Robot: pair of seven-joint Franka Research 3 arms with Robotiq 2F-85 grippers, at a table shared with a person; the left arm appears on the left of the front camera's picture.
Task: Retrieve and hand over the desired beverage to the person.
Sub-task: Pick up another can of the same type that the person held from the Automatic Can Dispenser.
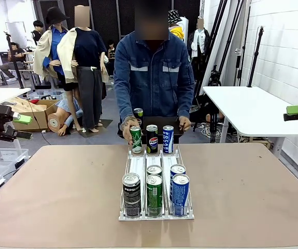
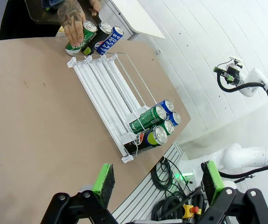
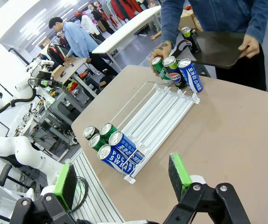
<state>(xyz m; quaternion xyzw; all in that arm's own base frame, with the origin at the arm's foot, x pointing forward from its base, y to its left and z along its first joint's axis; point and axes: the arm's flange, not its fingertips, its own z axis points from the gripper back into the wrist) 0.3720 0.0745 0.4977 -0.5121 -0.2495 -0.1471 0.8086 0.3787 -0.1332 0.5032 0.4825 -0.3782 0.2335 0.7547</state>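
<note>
Left tool (image 2: pixel 158 168) and right tool (image 3: pixel 121 163) wide, empty. Person's hand (image 1: pixel 128 127) on left green can (image 1: pixel 136 140), far end of rack (image 1: pixel 138 165), mid-desk (image 1: pixel 60 181).

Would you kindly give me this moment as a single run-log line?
left claw: open | right claw: open | person's hand: on green can at far end of rack | handover: not begun

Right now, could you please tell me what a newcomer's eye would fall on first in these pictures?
A white can rack sits mid-table, five cans crowded at its near end and three cans standing at its far end. Across the table, the person in a denim jacket has a hand on the green can there. The left gripper and right gripper are open, back from the rack.
</note>
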